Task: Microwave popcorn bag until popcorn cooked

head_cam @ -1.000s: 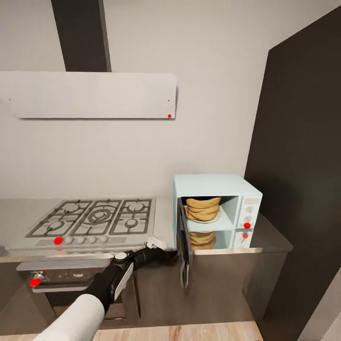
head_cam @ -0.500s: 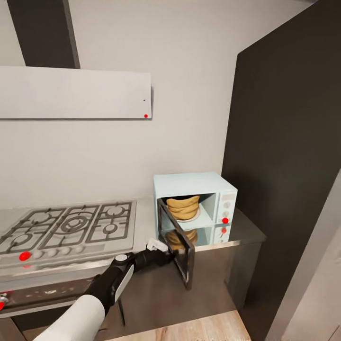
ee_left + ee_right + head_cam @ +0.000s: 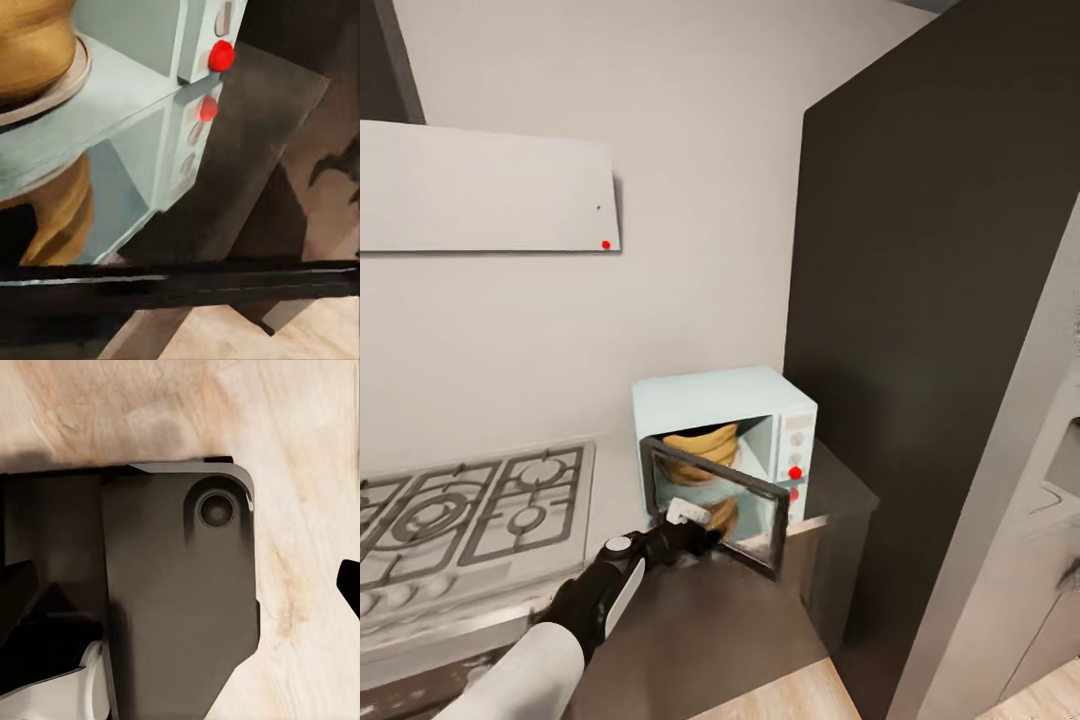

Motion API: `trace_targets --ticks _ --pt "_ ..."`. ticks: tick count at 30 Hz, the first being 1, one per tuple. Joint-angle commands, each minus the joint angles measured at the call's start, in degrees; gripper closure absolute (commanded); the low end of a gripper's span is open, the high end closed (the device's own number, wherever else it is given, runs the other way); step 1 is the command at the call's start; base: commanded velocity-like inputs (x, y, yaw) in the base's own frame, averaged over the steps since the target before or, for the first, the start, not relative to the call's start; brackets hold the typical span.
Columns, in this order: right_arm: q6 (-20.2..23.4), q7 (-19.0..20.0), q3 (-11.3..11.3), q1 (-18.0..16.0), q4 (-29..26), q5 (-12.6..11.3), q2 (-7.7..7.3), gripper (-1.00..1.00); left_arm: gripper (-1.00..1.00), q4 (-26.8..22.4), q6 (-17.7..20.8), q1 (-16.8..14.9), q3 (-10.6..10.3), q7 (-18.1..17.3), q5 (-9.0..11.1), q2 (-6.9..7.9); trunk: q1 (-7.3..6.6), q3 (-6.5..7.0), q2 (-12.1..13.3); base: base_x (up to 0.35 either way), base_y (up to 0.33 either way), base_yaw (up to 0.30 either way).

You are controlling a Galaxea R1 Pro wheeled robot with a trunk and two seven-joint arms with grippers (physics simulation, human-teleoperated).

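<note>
Left arm pushing the microwave door toward closed

The popcorn bag (image 3: pixel 701 447) already sits inside the microwave (image 3: pixel 725 440), at the right end of the countertop (image 3: pixel 830 490) — so the left gripper (image 3: pixel 690 520) presses on the half-open door (image 3: pixel 715 505); its finger opening I cannot tell. One bag, one microwave, two red knobs (image 3: pixel 795 472).

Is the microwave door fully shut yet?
No: in the head view the microwave has its dark glass door swung partly open, and the popcorn bag shows inside.
</note>
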Motion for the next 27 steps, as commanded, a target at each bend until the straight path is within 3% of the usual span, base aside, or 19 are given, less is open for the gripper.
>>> trace_targets --ticks 1,8,27 --pt "-0.33 0.04 -0.48 -0.06 0.21 0.37 -0.03 -1.0 -1.0 -0.13 0.45 0.01 0.04 0.07 0.12 -0.02 0.05 -0.02 -0.03 0.312 -0.097 -0.286" --pt "-0.34 0.05 -0.48 -0.06 0.21 0.38 -0.07 -1.0 -1.0 -0.05 0.4 0.01 0.04 1.34 0.12 -0.02 0.05 -0.02 -0.03 0.132 -0.072 -0.228" --pt "-0.31 0.05 -0.48 -0.07 0.21 0.37 -0.09 -1.0 -1.0 -0.12 0.36 0.01 0.04 2.5 0.12 -0.02 0.05 -0.02 -0.03 0.177 -0.001 -0.008"
